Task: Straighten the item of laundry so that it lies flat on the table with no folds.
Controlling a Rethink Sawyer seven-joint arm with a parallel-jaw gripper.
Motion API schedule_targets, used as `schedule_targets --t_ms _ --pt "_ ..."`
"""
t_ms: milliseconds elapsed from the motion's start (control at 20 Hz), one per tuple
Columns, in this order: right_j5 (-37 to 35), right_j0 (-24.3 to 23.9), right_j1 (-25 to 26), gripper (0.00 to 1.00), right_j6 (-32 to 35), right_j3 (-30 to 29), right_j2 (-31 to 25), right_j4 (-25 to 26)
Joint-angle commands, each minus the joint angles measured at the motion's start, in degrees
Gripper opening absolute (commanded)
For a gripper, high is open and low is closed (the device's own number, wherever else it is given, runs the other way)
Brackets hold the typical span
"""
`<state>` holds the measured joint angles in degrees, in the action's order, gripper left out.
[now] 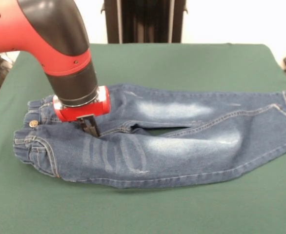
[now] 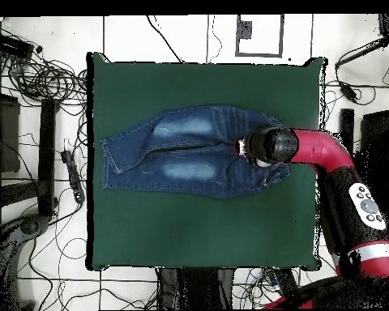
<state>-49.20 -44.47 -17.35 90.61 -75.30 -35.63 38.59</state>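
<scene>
The blue denim jeans [image 1: 182,141] lie across the middle of the green table [image 1: 182,63], with the waistband and brass button at the left and both legs stretched to the right. The waist end is bunched and the near leg partly overlaps the far one. My gripper [image 1: 91,129] points down and touches the denim at the crotch, just right of the waistband. I cannot see whether it holds cloth. In the overhead view the jeans [image 2: 181,154] run leftward from the gripper [image 2: 242,147], and the arm covers the waist end.
The table [image 2: 198,227] extends well beyond the jeans on all sides except at the leg ends. My red arm [image 2: 327,158] reaches in from the right in the overhead view. Cables and stands [image 2: 44,146] lie on the floor around the table.
</scene>
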Motion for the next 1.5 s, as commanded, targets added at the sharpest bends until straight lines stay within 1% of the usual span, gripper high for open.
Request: schedule_targets --t_ms 50,350,450,550,800,1000,1100,1250,1500 --pt "-0.2 -1.6 6.0 0.0 -16.1 3.5 11.6 15.7" --pt "-0.7 -1.7 3.9 0.0 -15.1 1.7 12.1 16.1" --pt "0.6 -2.2 2.8 0.0 -15.2 0.5 11.8 16.6" --pt "-0.2 -3.6 2.6 0.0 -18.1 0.0 10.5 15.9" --pt "-2.0 -6.2 3.3 0.0 -23.3 1.5 8.7 15.2" --pt "-3.2 -7.2 3.7 0.0 -26.2 3.0 8.1 15.1" --pt "-3.4 -7.6 4.1 0.0 -26.6 3.3 7.8 14.8" --pt "-3.1 -7.6 4.5 0.0 -25.0 2.4 7.9 13.9" --pt "0.0 -6.3 4.7 0.0 -18.5 -1.8 8.3 12.3"
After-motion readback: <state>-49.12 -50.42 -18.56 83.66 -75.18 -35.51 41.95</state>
